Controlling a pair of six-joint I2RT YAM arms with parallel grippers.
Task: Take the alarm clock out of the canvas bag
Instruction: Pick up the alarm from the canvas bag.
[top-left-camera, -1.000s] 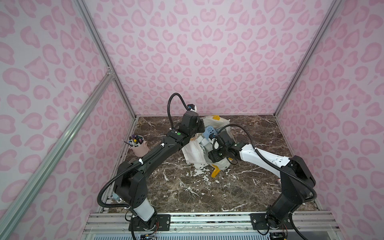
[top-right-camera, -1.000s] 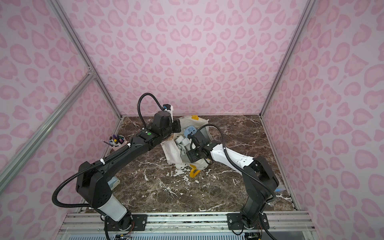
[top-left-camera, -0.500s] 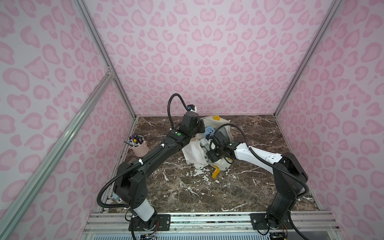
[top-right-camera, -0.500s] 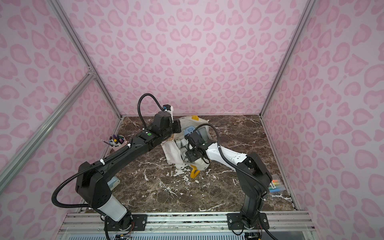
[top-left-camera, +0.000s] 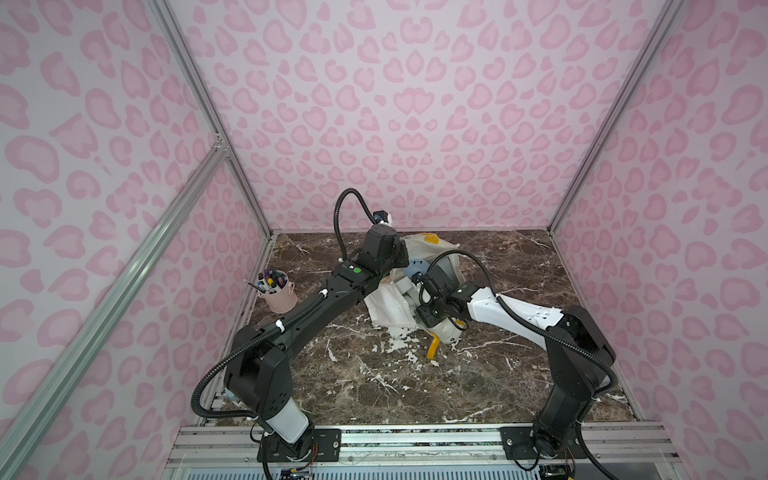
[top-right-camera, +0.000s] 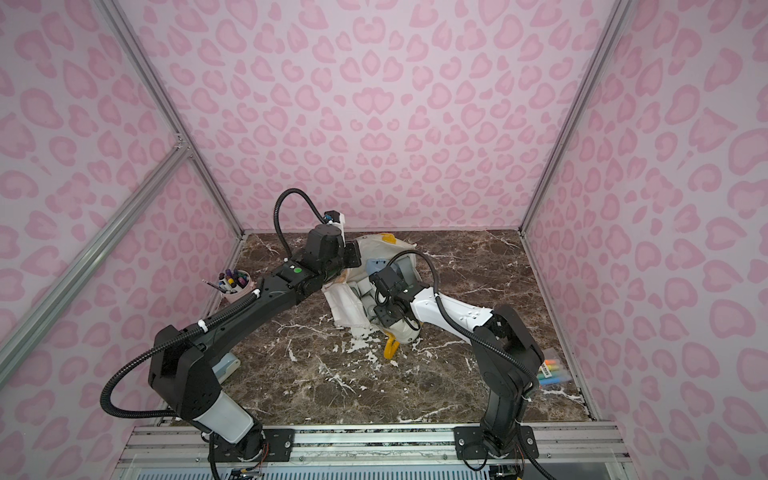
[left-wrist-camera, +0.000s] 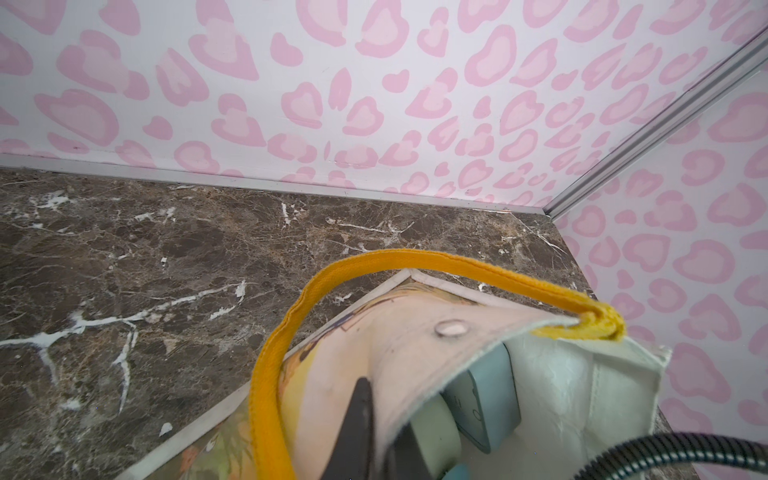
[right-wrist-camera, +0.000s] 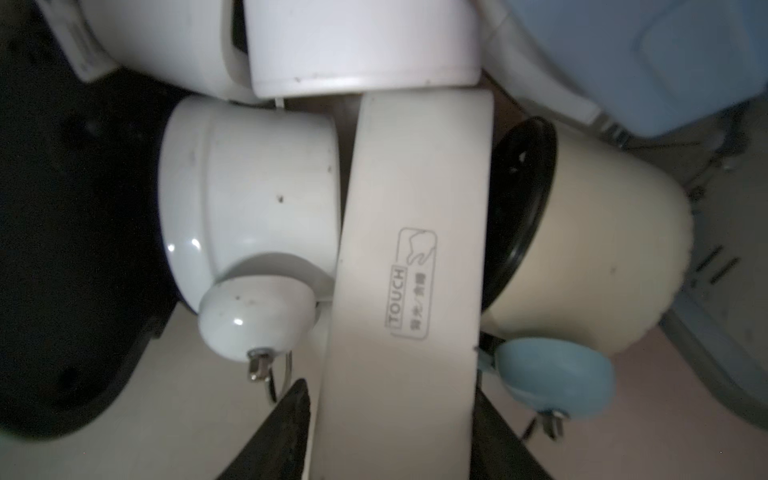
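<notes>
Inside the canvas bag (top-left-camera: 390, 303) lies the cream alarm clock (right-wrist-camera: 415, 187) — hard, smooth plastic, probably light and slippery; best gripped across its flat sides. The right end effector (right-wrist-camera: 390, 419) straddles it half-open, contact unclear; the left end effector (left-wrist-camera: 365, 415) is clamped on the bag's rim.

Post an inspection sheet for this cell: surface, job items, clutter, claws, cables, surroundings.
Surface: brown marble tabletop, white-veined.
Job's things: canvas bag slumped centre-back, mouth held open; white alarm clock and other clocks inside.
Clutter: pink pen bucket by left wall; highlighter pack near right edge.
Claws: left claw shut on bag rim; right claw inside bag, astride white alarm clock, grip unclear.
Cables: black hoses loop off both arms; no snag seen.
Surroundings: pink-print walls, aluminium frame.
</notes>
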